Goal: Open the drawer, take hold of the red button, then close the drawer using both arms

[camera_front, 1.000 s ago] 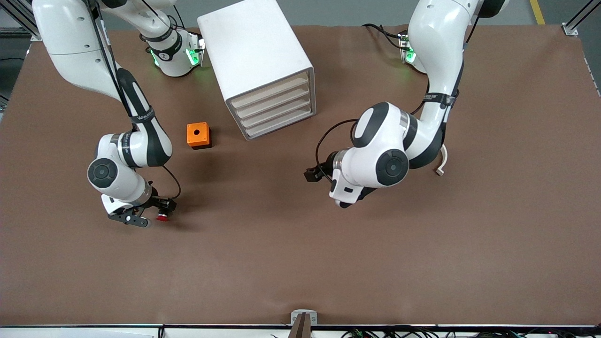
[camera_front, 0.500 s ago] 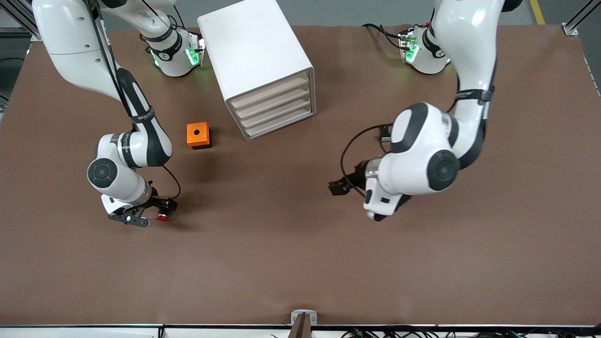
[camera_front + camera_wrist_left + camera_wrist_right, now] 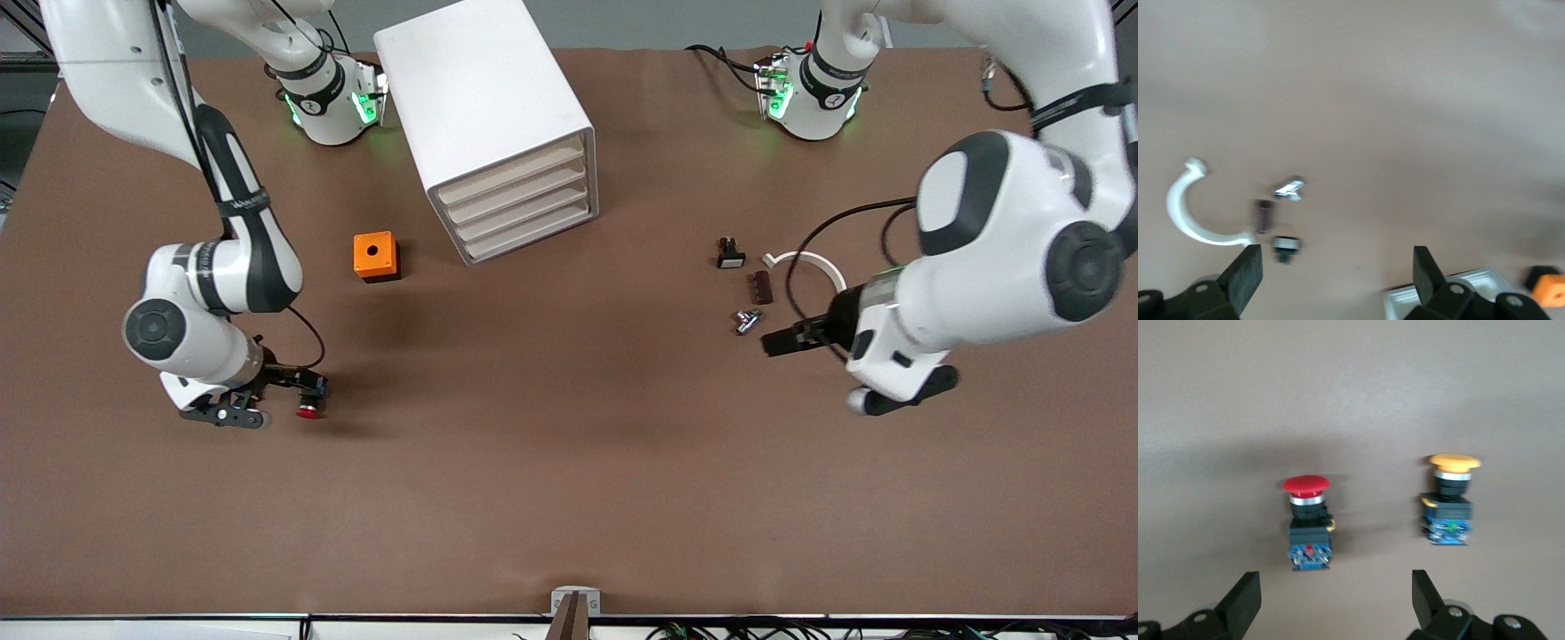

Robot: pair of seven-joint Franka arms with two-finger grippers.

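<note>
My right gripper (image 3: 307,397) hangs low over the tabletop near the right arm's end, fingers (image 3: 1245,600) spread wide and holding nothing. The red-capped button (image 3: 1308,523) lies on the table between them, apart from both, with an orange-capped button (image 3: 1448,500) beside it. My left gripper (image 3: 787,340) is over the left arm's end of the tabletop, also spread wide and empty, above a white curved clip (image 3: 1195,217), a small black white-faced part (image 3: 731,255), a dark brown piece (image 3: 761,287) and a metal bit (image 3: 745,320). The cabinet (image 3: 484,116) stands toward the edge by the bases, every drawer (image 3: 520,209) closed, an orange box (image 3: 375,255) beside it.
</note>
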